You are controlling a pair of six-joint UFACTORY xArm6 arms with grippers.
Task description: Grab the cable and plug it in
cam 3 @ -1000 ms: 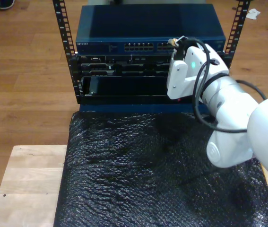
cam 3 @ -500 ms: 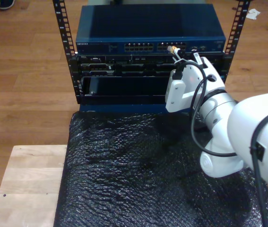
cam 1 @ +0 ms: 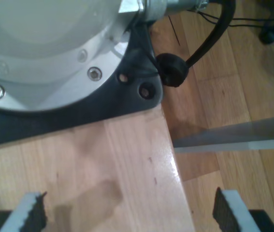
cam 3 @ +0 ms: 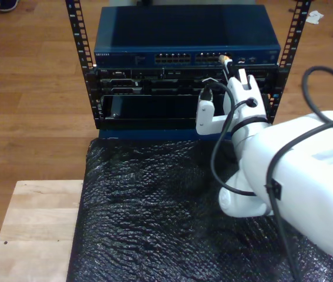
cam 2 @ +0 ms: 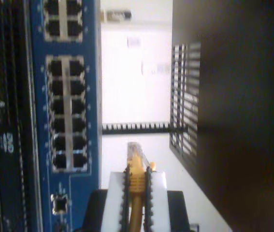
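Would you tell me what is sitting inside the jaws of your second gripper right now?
My second gripper is shut on the yellow cable; its clear plug sticks out toward the blue switch. The jaws cover the clamped stretch.

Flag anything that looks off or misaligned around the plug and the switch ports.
Nothing looks damaged. My second hand grips the cable, but its clear plug is beside the blue switch, clear of the ports, not yet seated.

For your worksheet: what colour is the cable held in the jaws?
Yellow-orange cable; clearest in the second wrist view.
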